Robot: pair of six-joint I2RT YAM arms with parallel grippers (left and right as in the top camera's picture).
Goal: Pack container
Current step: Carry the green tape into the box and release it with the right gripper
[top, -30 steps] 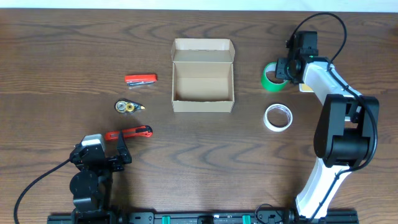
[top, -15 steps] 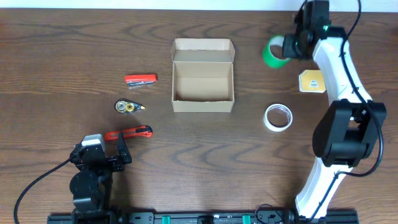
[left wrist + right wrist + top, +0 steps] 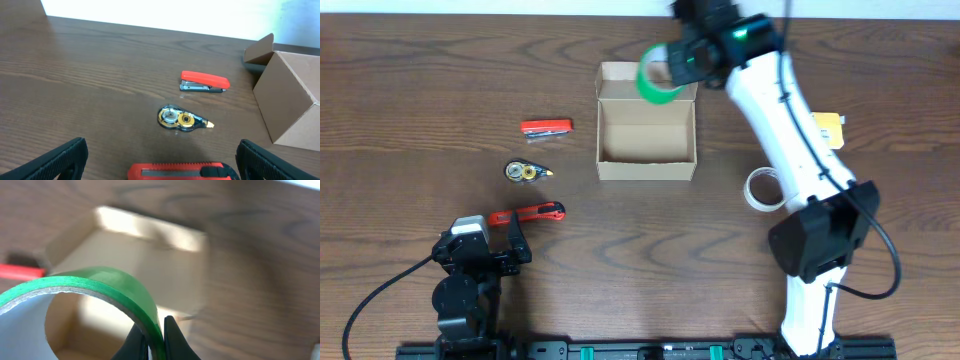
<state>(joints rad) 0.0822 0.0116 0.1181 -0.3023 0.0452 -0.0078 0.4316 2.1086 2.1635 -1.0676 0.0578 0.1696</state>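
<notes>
Green tape roll [image 3: 655,78] is now over the container [image 3: 646,170], at its back rim, pinched in the right gripper [image 3: 155,332]. 0.5 s ago it hung well right of the box. Container sits open mid-table, unmoved. Left gripper [image 3: 161,152] stays parked, jaws spread wide, red cutter [image 3: 527,213] just ahead.

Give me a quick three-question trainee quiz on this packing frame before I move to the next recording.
1. True or false: the right end effector grips the green tape roll.
2. Which item lies between the red stapler and the red utility knife? A) correction-tape dispenser B) white tape roll C) yellow card
3. Fill in: the cardboard box holds ___ items on its visible floor.
Key: 1 true; 2 A; 3 zero.
</notes>
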